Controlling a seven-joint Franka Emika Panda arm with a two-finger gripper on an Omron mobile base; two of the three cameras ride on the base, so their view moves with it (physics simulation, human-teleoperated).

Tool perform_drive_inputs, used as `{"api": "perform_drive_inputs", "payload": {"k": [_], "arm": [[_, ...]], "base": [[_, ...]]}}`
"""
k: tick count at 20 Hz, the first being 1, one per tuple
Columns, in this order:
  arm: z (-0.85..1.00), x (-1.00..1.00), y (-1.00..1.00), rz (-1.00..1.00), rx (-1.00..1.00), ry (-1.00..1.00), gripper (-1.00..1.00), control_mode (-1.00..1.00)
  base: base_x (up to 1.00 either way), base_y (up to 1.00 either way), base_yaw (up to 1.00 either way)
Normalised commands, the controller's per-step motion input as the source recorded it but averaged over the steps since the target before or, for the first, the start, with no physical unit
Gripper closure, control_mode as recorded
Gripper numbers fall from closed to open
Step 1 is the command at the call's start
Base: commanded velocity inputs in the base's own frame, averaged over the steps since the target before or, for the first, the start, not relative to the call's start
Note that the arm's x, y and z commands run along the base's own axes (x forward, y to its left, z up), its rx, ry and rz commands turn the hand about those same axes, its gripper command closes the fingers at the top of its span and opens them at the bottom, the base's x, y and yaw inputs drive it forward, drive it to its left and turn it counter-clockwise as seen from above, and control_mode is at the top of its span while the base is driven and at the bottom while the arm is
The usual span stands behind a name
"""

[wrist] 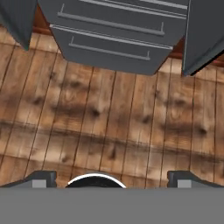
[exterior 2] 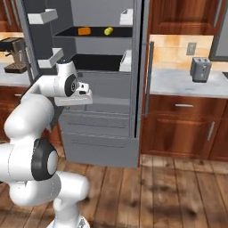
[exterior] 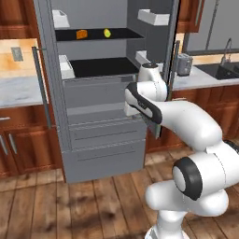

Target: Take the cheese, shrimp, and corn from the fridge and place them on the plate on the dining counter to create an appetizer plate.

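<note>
Hidden: the shrimp cannot be made out; the fridge top is cut off.
Fridge: doors stand open; the cheese and corn lie near each other on a black shelf.
Pincer: tips spread wide apart, nothing held, aimed at the floor before the drawers.

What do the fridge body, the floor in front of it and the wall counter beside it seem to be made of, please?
The fridge looks like matte grey painted metal: flat, even colour, no shine. The floor appears to be wood planks, with visible grain, knots and seams. The wall counter seems pale polished stone, perhaps marble, given faint veining, though the rendering leaves that open.
</note>
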Motion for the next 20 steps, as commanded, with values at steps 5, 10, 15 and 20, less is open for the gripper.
{"api": "perform_drive_inputs", "payload": {"k": [5, 10, 15, 20], "arm": [[0.00, 0.00, 0.00, 0.00, 0.00, 0.00, -1.00, 1.00], [0.00, 0.00, 0.00, 0.00, 0.00, 0.00, -1.00, 1.00], [0.00, 0.00, 0.00, 0.00, 0.00, 0.00, -1.00, 1.00], [0.00, 0.00, 0.00, 0.00, 0.00, 0.00, -1.00, 1.00]], "base": [[1.00, 0.13, 0.04], [1.00, 0.16, 0.03], [1.00, 0.20, 0.02], [0.98, 0.27, 0.01]]}}
